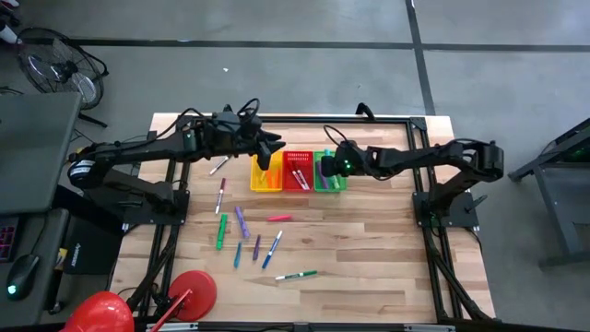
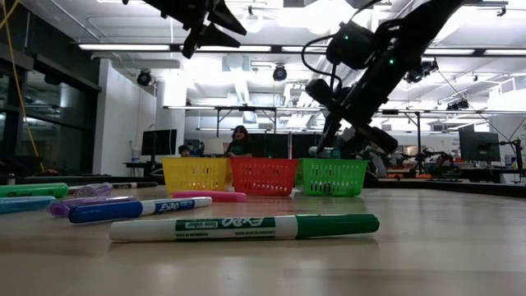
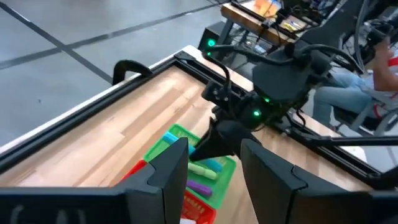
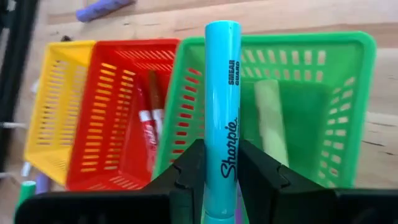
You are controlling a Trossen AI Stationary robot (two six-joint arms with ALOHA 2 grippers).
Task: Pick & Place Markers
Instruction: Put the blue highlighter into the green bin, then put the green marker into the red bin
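Risk sits mostly with the right end effector (image 4: 222,163), which we see clamped narrow on a slim teal highlighter pen (image 4: 222,106), held lengthwise over the green mesh basket (image 4: 323,93). The pen's tip points past that basket's far rim, close to the wall shared with the red mesh basket (image 4: 112,106) beside it. If we let go from this spot, we judge the pen could strike the rim and tip into the red basket, or bounce out onto the wooden bench (image 1: 369,240). A pale green marker (image 4: 270,118) already lies in the green basket, and a falling pen might land across it and stand proud of the wall.

Beyond the red basket stands the yellow mesh basket (image 1: 266,175), and above it hangs the left end effector (image 3: 214,168), its fingers apart and holding nothing. We judge the two arms are close enough that a sideways move by either could bring them together.

Loose markers (image 1: 241,221) lie scattered on the bench, well apart from the green basket, on the yellow basket's side.
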